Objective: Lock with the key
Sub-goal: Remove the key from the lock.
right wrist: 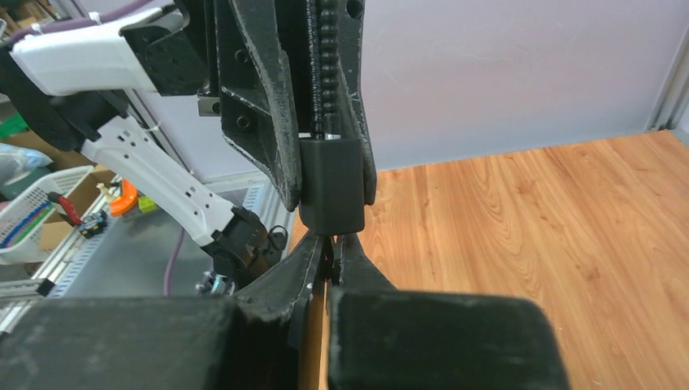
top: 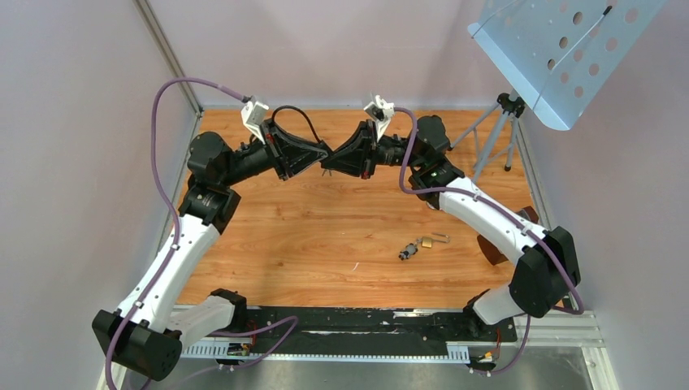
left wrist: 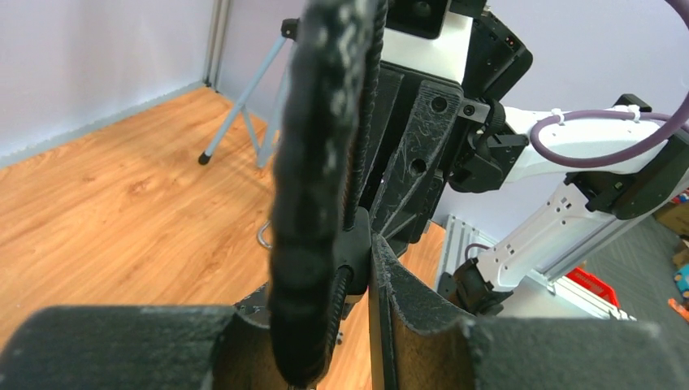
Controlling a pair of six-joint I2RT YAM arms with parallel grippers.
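- The two arms meet in the air above the far middle of the table (top: 325, 236), tip against tip. I judge this is so that one holds the lock steady while the other works at its key end.
- The left gripper (top: 322, 154) is clenched on a cable lock. The black lock body (right wrist: 333, 191) sits between its fingertips. The thick black cable (left wrist: 313, 162) runs back between its fingers, close past its camera.
- The lock is therefore held up in the air at the far centre, not lying on the wood.
- The long axis of the lock body stands across the line of the two grippers, roughly upright. Its free end faces down, which is the side where a key can go in.
- The right gripper (right wrist: 329, 264) is pinched fully together, its tips just at that free end.
- Only a thin sliver shows between the right gripper's pads. I think it is the key, in line with the lock body, but the pictures do not show it clearly.
- A small brass padlock (top: 426, 241) with some small dark parts beside it lies on the table at the near right. It is well apart from both grippers and nothing touches it.
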